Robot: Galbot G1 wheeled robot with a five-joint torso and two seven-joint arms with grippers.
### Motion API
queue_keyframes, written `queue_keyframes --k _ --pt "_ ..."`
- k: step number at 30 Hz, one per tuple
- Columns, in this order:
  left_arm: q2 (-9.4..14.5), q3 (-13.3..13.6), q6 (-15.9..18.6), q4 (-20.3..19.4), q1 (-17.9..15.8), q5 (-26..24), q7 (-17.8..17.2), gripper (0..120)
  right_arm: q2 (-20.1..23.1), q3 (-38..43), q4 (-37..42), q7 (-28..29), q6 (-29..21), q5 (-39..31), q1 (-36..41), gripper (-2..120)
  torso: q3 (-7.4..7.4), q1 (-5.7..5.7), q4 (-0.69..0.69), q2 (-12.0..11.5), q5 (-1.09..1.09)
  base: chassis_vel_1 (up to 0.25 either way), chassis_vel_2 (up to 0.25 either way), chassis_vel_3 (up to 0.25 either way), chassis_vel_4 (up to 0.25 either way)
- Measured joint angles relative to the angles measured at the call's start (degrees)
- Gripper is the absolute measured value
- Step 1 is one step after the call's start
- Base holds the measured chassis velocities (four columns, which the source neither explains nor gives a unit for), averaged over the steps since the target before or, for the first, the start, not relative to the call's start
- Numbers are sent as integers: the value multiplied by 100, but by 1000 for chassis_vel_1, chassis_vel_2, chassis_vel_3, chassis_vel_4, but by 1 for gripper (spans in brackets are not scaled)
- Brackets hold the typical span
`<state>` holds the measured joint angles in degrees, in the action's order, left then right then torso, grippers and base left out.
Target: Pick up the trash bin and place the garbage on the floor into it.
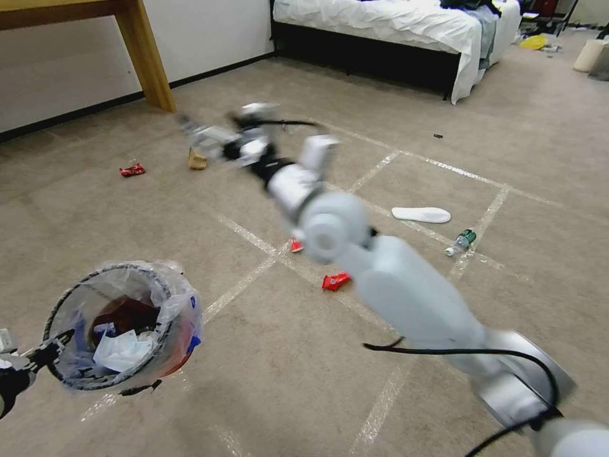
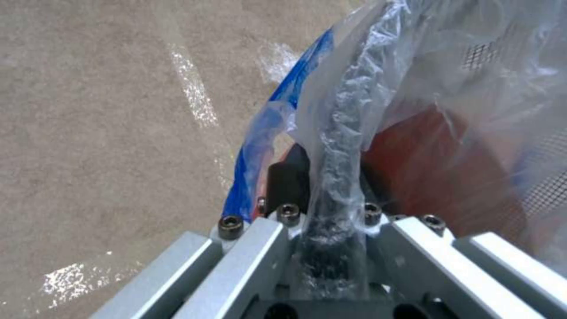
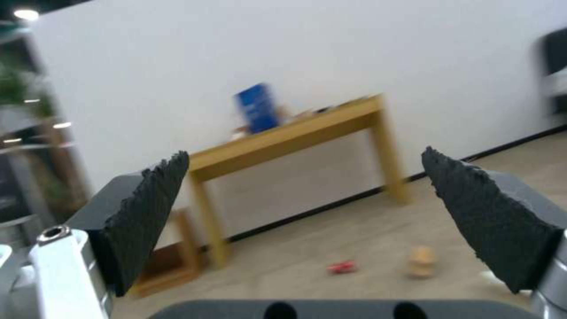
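From the head camera I see my left hand (image 1: 44,355) clamped on the rim of the trash bin (image 1: 124,324), above the carpet floor (image 1: 266,368). My right hand (image 1: 190,130) reaches toward a tan packet (image 1: 197,158) and a red wrapper (image 1: 132,169). From the left wrist camera, the fingers (image 2: 286,181) pinch the bag-covered rim. From the right wrist camera, the pads (image 3: 148,217) stand wide apart, facing a wooden tabletop (image 3: 289,133).

Trash bin (image 1: 120,327) at left — wrappers (image 1: 335,280) centre on the floor (image 1: 266,381), bottle (image 1: 460,242) right.
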<state>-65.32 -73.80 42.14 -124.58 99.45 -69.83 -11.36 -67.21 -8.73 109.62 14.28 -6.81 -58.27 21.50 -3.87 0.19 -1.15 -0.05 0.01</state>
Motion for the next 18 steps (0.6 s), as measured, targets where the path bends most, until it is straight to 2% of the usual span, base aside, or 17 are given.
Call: queue_keyframes --k 1,2,3,4,7,10,11,12,13,15,16,18 --pt "0 0 0 0 0 0 0 1 0 0 0 0 0 0 0 100 0 0 0 0 0 0 0 0 0" --pt "-49 -8 0 -33 20 51 18 1 500 506 297 30 73 90 419 100 0 0 -3 0 1 0 0 0 0" --pt "-49 -8 0 -33 20 51 18 1 500 506 297 30 73 90 419 100 0 0 -3 0 1 0 0 0 0" --pt "-81 -12 0 -65 50 107 59 1 786 903 525 55 102 114 694 100 0 0 -5 0 2 0 0 0 0" --pt "-93 -15 0 -81 65 132 78 1 943 1156 662 69 122 140 864 100 1 0 -5 0 1 0 0 0 0" --pt "-128 -55 0 -165 122 264 118 1 1517 2735 1442 17 322 370 2130 100 2 0 -1 0 0 0 0 0 0" --pt "-128 -55 0 -165 122 264 118 1 1517 2735 1442 17 322 370 2130 100 2 0 -1 0 0 0 0 0 0" --pt "-137 -69 0 -197 154 300 132 1 1626 3289 1723 14 374 468 2715 100 2 0 -3 0 -1 0 0 0 0" --pt "-137 -69 0 -197 154 300 132 1 1626 3289 1723 14 374 468 2715 100 2 0 -3 0 -1 0 0 0 0" --pt "-158 -117 1 -290 208 355 168 1 1672 4157 2194 9 480 707 3720 100 2 -1 -3 0 1 0 0 0 0" --pt "-158 -117 1 -290 208 355 168 1 1672 4157 2194 9 480 707 3720 100 2 -1 -3 0 1 0 0 0 0" --pt "-172 -150 1 -363 256 404 206 1 1550 4715 2533 27 612 1177 4624 100 2 -1 -2 0 -2 0 0 0 0"
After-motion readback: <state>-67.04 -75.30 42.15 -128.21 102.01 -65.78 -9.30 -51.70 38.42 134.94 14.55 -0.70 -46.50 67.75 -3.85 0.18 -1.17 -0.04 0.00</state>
